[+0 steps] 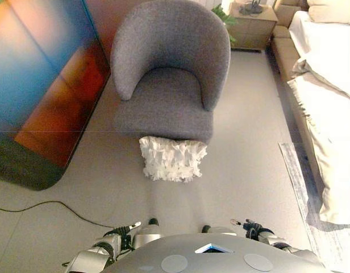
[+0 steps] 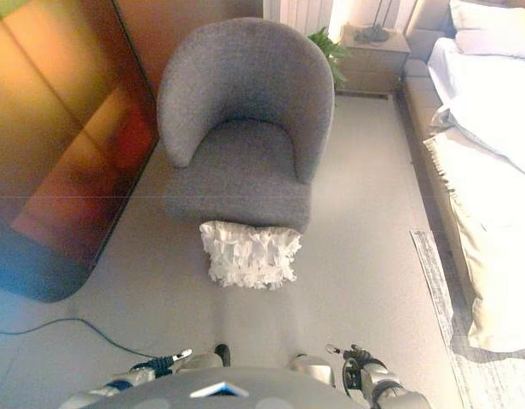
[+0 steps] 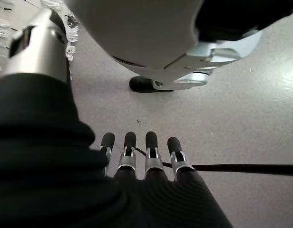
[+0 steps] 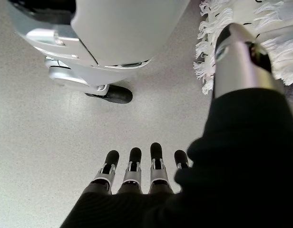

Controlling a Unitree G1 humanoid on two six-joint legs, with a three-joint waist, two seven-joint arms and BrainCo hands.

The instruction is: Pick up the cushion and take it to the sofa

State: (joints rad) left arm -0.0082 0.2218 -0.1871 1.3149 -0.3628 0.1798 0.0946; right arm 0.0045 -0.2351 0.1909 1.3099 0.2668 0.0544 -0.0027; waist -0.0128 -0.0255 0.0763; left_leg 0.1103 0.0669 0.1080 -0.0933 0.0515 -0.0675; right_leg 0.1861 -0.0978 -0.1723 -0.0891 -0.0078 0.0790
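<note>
A white ruffled cushion [image 1: 172, 159] stands on the floor, leaning against the front of a grey armchair [image 1: 169, 85]. It also shows in the right eye view [image 2: 250, 254]. Both hands hang low at my sides, well short of the cushion. My left hand [image 3: 141, 156] has straight fingers and holds nothing; the cushion's fringe [image 3: 70, 35] shows past its thumb. My right hand [image 4: 141, 168] also has straight fingers and is empty, with the cushion's fringe [image 4: 206, 61] beside its thumb.
A large glossy dark panel [image 1: 44, 85] stands to the left. A bed or couch under white sheets [image 1: 328, 114] runs along the right, with a rug [image 1: 300, 187] at its foot. A nightstand [image 1: 251, 25] and a plant [image 1: 226, 17] are behind the armchair. A black cable [image 1: 50, 205] lies on the floor.
</note>
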